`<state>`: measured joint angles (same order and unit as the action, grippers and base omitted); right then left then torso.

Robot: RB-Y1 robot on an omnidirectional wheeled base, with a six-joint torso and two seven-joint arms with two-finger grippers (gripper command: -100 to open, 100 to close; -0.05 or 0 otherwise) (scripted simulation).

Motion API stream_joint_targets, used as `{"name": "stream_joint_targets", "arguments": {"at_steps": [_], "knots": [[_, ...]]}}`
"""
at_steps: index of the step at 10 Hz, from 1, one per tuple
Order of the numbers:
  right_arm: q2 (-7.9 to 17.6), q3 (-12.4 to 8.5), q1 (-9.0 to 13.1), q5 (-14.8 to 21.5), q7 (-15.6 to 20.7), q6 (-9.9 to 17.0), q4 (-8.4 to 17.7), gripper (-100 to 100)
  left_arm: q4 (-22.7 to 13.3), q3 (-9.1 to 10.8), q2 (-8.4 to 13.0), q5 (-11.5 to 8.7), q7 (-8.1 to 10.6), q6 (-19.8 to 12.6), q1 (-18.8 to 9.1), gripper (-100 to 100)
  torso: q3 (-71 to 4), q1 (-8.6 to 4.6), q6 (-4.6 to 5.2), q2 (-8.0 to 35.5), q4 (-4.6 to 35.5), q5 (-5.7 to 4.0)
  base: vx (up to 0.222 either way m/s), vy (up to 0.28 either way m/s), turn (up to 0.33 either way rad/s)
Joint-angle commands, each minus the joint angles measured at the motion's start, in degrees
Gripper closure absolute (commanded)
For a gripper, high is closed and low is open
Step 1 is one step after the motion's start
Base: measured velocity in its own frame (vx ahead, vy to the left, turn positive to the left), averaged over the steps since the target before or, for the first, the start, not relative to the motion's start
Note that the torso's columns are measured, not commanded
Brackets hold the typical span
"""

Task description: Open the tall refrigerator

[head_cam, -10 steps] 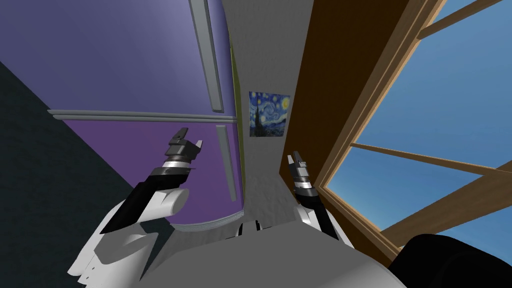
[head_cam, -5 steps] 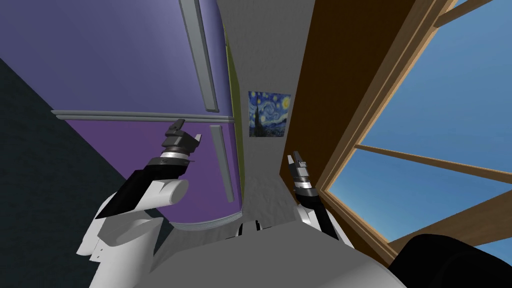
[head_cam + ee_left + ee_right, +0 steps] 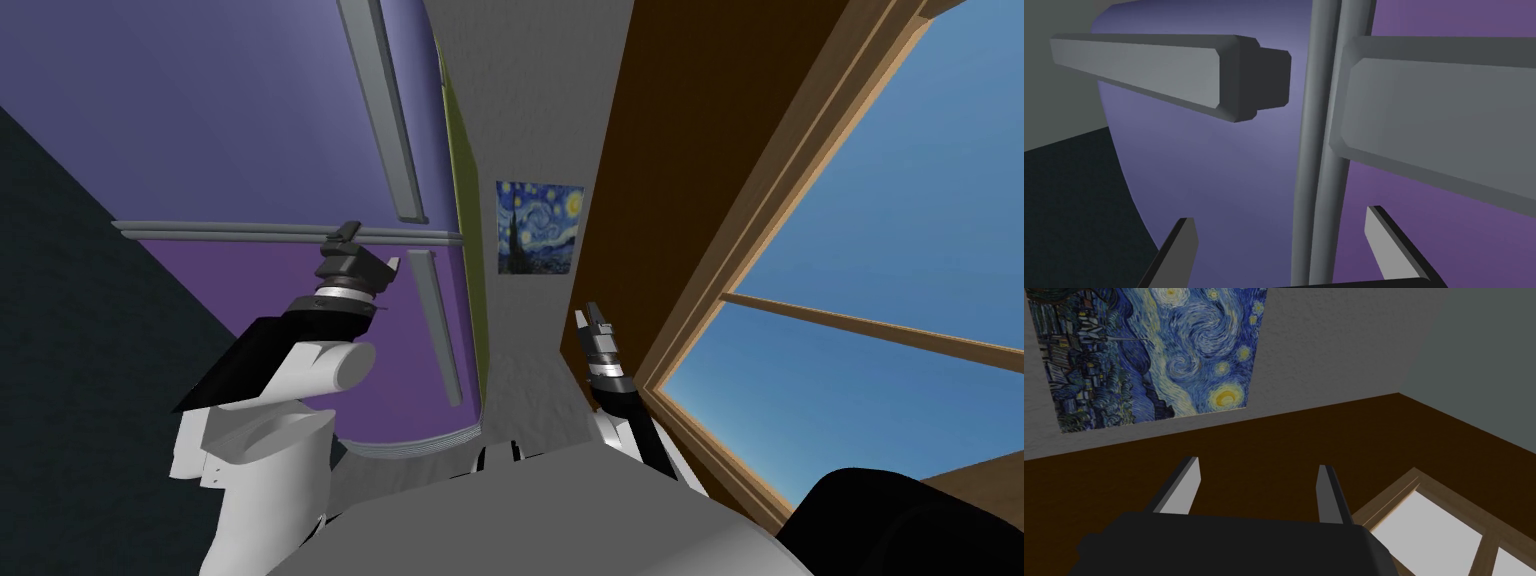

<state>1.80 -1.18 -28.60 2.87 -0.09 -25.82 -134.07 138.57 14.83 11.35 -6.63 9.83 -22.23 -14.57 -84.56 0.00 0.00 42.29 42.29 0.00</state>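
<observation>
The tall refrigerator has a bluish-purple upper door (image 3: 250,100) and a brighter purple lower door (image 3: 402,400), split by a grey seam (image 3: 200,230). A long grey handle (image 3: 385,110) runs along the upper door, and a second handle (image 3: 435,320) along the lower one. My left gripper (image 3: 372,247) is open at the seam, just beside the lower handle's end. In the left wrist view the left gripper (image 3: 1281,240) holds nothing; the seam (image 3: 1319,150) runs on beyond its fingers, with the upper handle (image 3: 1149,70) on one side and the lower handle (image 3: 1439,120) close on the other. My right gripper (image 3: 590,314) hangs open and empty (image 3: 1256,488).
An olive strip (image 3: 460,150) edges the refrigerator on the side of the grey wall, where a starry-night painting (image 3: 540,228) hangs. A brown wall with a wood-framed window (image 3: 850,250) closes the right side. A dark surface (image 3: 80,350) lies on the left.
My left arm has lifted its gripper from the lower door's face up to the seam between the doors. The head view has shifted slightly. The right arm has stayed still.
</observation>
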Motion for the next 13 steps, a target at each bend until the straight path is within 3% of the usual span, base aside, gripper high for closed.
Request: {"name": "stream_joint_targets", "arguments": {"at_steps": [1, 5, 10, 11, 12, 13], "knots": [[0.0, 0.0, 0.0, 0.0, 0.0, 0.0, 0.0, 0, 0.64, 1.41, -1.46, -0.53, 0.67, -4.36, -3.81, -100, -0.01, -0.05, 0.01, -0.02, -0.01, -0.02, 0.03, -0.092, 0.057], [0.0, 0.0, 0.0, 0.0, 0.0, 0.0, 0.0, 0, 1.61, 3.41, -5.21, -1.22, 1.56, -10.5, -9.52, -100, -0.01, -0.26, 0.15, 0.03, 0.09, -0.19, 0.016, -0.083, 0.068], [0.01, -0.01, 0.0, 0.0, 0.0, 0.0, 0.0, 0, 2.28, 4.96, -13.04, -1.76, 2.25, -15.28, -13.98, -100, 0.06, -1.27, 0.55, 0.13, 0.16, -0.69, 0.013, -0.051, 0.048], [0.01, -0.01, 0.0, 0.0, 0.0, 0.0, 0.0, 0, 2.3, 5.04, -13.98, -1.79, 2.28, -15.54, -14.22, -100, 0.11, -1.42, 0.62, 0.16, 0.08, -0.72, 0.009, -0.011, 0.013], [0.01, -0.01, 0.0, 0.0, 0.0, 0.0, 0.0, 0, 2.42, 5.8, -13.09, -1.55, 2.12, -15.19, -13.61, -100, 0.14, -1.5, 0.66, 0.15, 0.03, -0.74, 0.004, 0.017, 0.042], [0.01, 0.0, 0.0, 0.0, 0.0, 0.0, 0.0, 0, 3.1, 6.89, -13.27, -1.15, 2.63, -17.27, -14.97, -100, 0.1, -1.27, 0.51, 0.14, 0.06, -0.64, 0.053, 0.058, 0.074]]}}
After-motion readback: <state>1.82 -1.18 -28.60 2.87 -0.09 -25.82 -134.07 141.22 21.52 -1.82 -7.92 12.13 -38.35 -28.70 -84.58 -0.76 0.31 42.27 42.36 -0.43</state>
